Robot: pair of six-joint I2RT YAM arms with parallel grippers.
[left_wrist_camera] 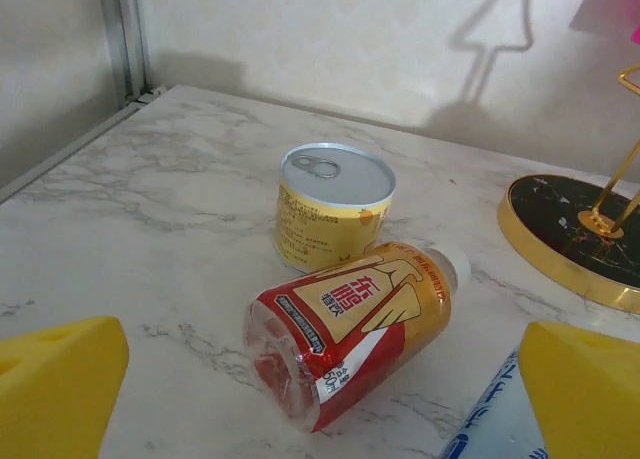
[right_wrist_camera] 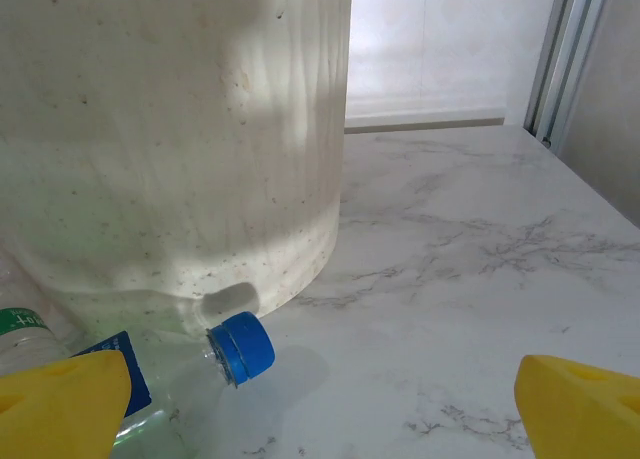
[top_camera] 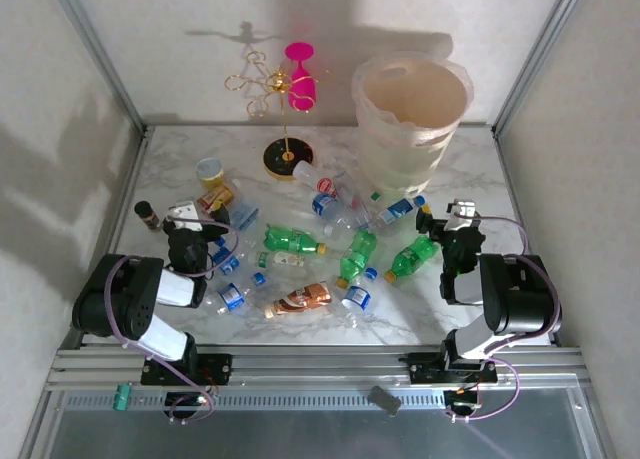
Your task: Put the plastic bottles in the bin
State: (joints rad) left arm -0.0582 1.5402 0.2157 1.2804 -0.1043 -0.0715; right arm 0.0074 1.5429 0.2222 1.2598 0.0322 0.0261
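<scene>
Several plastic bottles lie scattered over the marble table: green ones (top_camera: 292, 241) (top_camera: 412, 257), a copper-brown one (top_camera: 300, 299) and clear ones with blue caps (top_camera: 355, 297). The cream bin (top_camera: 410, 114) stands upright at the back right. My left gripper (top_camera: 192, 221) is open at the left of the pile. A red-and-gold labelled bottle (left_wrist_camera: 355, 324) lies on its side just ahead of its yellow fingertips (left_wrist_camera: 55, 379). My right gripper (top_camera: 447, 217) is open beside the bin's base (right_wrist_camera: 170, 129). A clear bottle with a blue cap (right_wrist_camera: 240, 347) rests against the bin, left of the gap between the right fingers.
A small yellow tub with a grey lid (left_wrist_camera: 333, 207) stands behind the red-and-gold bottle. The gold wire stand with a pink glass (top_camera: 288, 89) is at the back centre, its black base (left_wrist_camera: 580, 239) to my left gripper's right. A tiny dark vial (top_camera: 147, 214) sits at the far left.
</scene>
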